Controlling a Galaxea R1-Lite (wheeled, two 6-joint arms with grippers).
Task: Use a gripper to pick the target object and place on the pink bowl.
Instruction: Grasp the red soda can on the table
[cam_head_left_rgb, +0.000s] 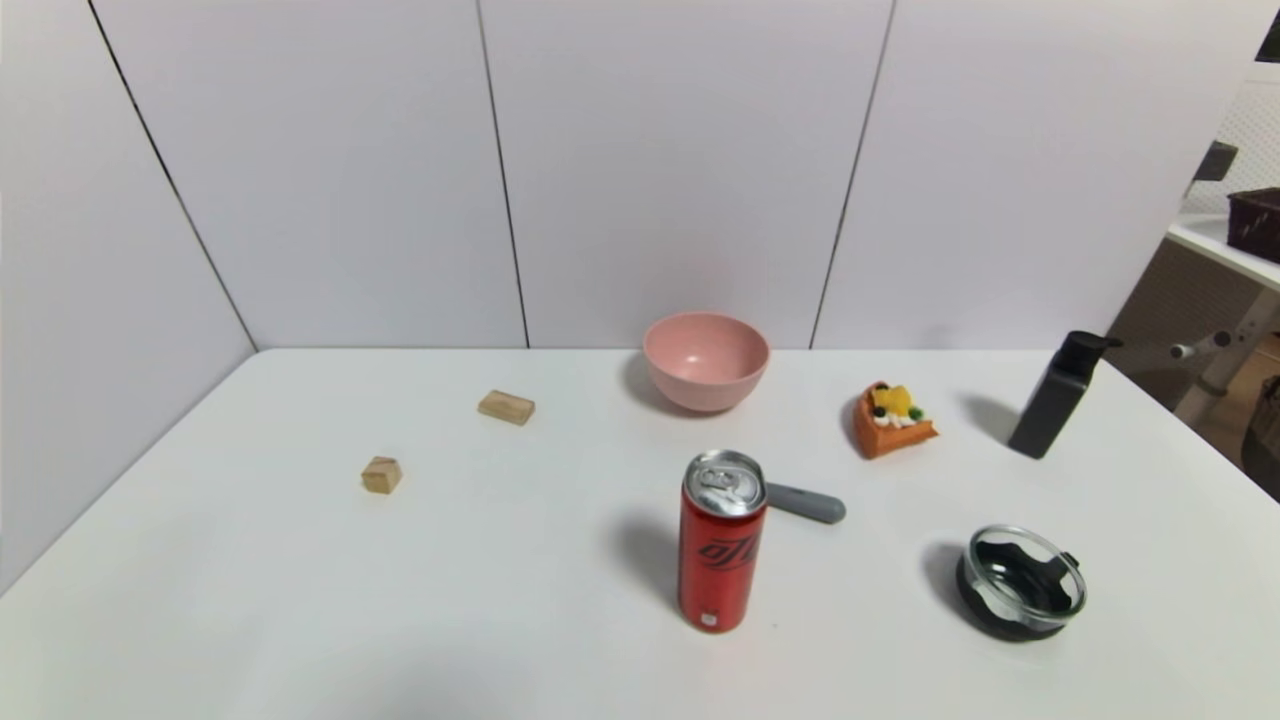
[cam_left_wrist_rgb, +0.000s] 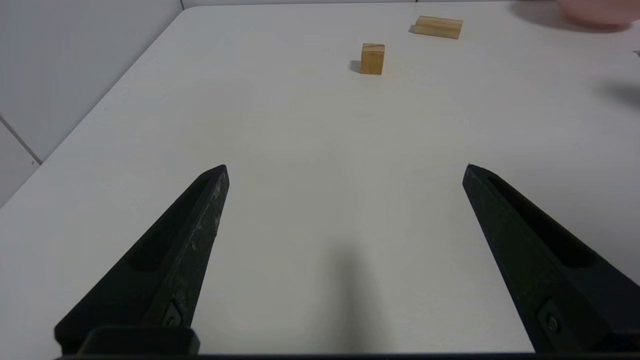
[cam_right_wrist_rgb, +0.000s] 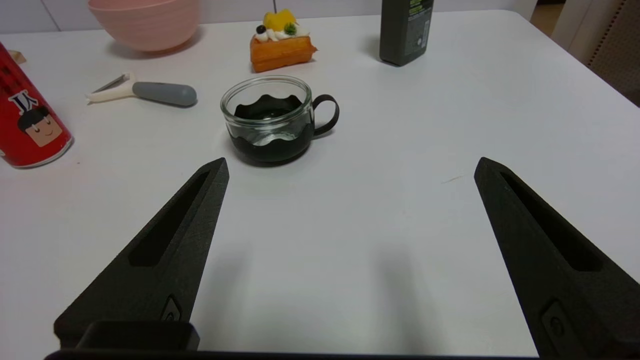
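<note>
The can (cam_head_left_rgb: 722, 545) stands upright on the surface (cam_head_left_rgb: 250, 600), nearer the robot than the bowl (cam_head_left_rgb: 706, 365), with the grey handle of a peeler (cam_head_left_rgb: 808, 503) just behind it. Standing upright presumably suits a side grip: the tall wall offers the fingers plenty to close on.

The right end effector (cam_right_wrist_rgb: 352, 167) is spread wide with nothing between its fingers, over the near part of the surface; the spread looks meant to let the can pass between them. The left end effector (cam_left_wrist_rgb: 346, 172) is also wide and holds nothing, over the near left part (either could be the one chosen, as neither is at the can).

The bowl sits upright at the back, near the wall (cam_head_left_rgb: 640, 170), its mouth up and open to receive the can. It is wider than the can, yet the can is tall, so it may lean or tip the bowl if let go off-centre.

The step in hand seems to be the approach. The glass cup (cam_head_left_rgb: 1022, 585), to the can's right, calls for care if the right arm comes across low.
</note>
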